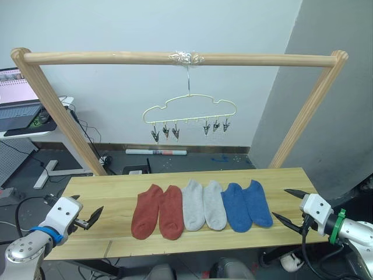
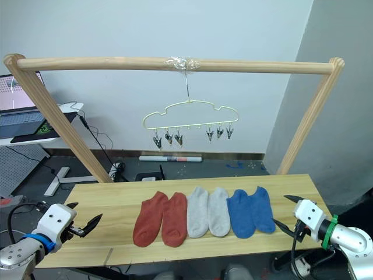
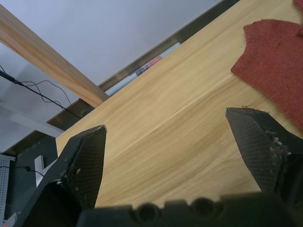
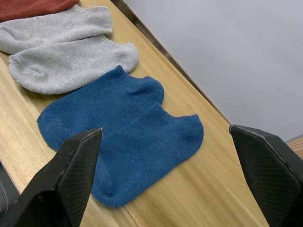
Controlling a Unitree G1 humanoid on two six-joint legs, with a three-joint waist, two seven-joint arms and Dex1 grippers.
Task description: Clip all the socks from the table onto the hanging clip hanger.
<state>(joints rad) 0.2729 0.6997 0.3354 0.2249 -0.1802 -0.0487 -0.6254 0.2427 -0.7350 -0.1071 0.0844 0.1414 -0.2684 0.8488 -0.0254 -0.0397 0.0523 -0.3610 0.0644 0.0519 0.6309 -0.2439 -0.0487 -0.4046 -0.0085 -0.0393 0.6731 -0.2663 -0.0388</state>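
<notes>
Socks lie in a neat row across the middle of the worktop (image 1: 116, 192), sorted by colour so each pair can be taken in turn: two rust-red socks (image 1: 158, 211) toward nine o'clock, two light grey socks (image 1: 204, 204) in the centre, two blue socks (image 1: 247, 204) toward three o'clock, neighbours touching or overlapping at the edges, cuffs pointing to twelve. None is clipped yet, so the task looks to be at its very start. Beyond the worktop's far edge, at twelve o'clock and well above it, the pale-yellow clip hanger (image 1: 189, 108) hangs by its hook from the taped middle of a wooden frame pole (image 1: 105, 57), its small metal clips (image 1: 165, 132) dangling empty in two groups, free for a sock to be fed in from below. The left hand (image 1: 92, 218) waits near the nine o'clock end, fingers spread wide and gripping nothing, near the red pair. The right hand (image 1: 288, 205) sits at three o'clock, likewise open and empty, just beside the blue pair, probably poised for a first pick.
</notes>
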